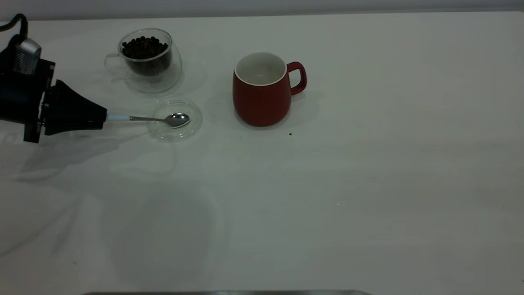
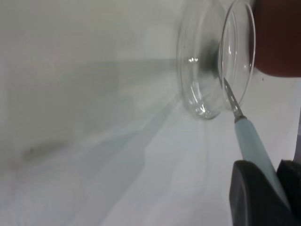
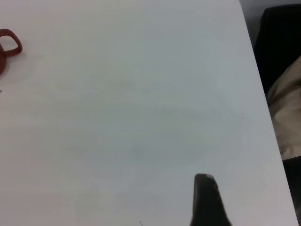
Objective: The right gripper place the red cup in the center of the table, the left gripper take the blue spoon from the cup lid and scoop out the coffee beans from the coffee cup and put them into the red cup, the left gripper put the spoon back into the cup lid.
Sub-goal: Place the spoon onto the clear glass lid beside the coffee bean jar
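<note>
Left gripper (image 1: 102, 119), near left edge, clamped on spoon (image 1: 163, 119) handle; bowl resting in lid (image 1: 195, 123). Risk: handle slipping or lid dragged along, grip seemingly shallow. Right gripper open and empty.

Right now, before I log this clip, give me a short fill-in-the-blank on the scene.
1. The left gripper is shut on the handle of the ____.
2. The blue spoon's bowl lies in the ____.
3. The coffee beans sit in the clear ____.
4. The red cup looks ____ inside.

Missing: blue spoon; cup lid; coffee cup; empty
</note>
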